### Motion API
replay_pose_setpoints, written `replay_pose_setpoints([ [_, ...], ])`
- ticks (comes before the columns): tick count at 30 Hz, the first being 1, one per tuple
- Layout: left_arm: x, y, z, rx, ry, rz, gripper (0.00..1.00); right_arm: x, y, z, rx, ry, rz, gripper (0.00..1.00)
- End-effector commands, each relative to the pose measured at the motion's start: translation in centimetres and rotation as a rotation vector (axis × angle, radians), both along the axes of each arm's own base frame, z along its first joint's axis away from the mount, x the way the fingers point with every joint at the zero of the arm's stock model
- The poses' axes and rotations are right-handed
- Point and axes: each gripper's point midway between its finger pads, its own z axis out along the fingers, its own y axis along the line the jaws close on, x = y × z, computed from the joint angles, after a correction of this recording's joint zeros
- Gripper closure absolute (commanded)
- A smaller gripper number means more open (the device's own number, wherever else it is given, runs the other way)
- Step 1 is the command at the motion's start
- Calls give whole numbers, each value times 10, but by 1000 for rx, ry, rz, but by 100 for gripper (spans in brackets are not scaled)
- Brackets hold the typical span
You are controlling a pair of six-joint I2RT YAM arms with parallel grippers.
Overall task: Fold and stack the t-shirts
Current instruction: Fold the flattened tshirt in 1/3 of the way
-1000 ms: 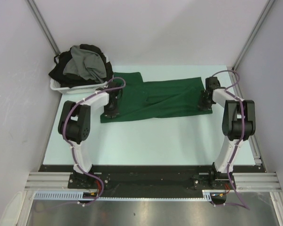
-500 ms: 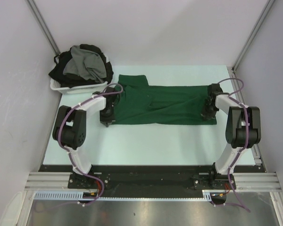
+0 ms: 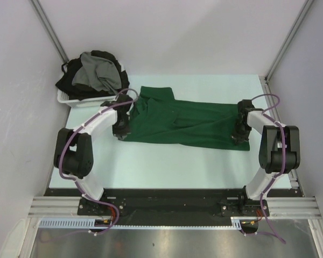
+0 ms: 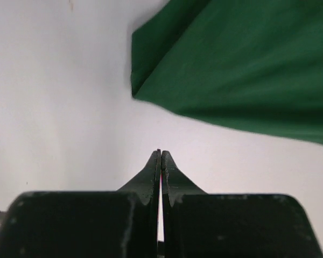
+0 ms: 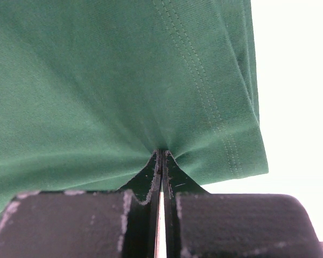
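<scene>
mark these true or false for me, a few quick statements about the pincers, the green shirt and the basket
1. The right pincer is shut on the green t-shirt. True.
2. The left pincer grips it too. False: it is shut, but its wrist view shows the cloth beyond its tips, none between them.
3. The white basket holds a grey shirt and black cloth. True.
4. The basket sits at the near right corner. False: it sits at the far left corner of the table.
</scene>
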Motion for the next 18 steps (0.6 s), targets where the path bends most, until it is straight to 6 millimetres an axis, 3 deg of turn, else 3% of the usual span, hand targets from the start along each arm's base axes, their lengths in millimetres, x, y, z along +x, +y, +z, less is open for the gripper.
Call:
replay_pose_setpoints([
  [1,51,-31,26,-55,-131,-67,100,3,-6,1,-27,22,5,100],
  [7,77,-52,-3,-46,-95,-95,100,5,-8,1,-32,22,11,100],
  [12,78,-58,-32,-37,-44,-93,100,11,-13,5,-43,18,11,100],
  [18,71,-52,-50,-4,6,-91,100,16,-16,8,-48,11,14,100],
])
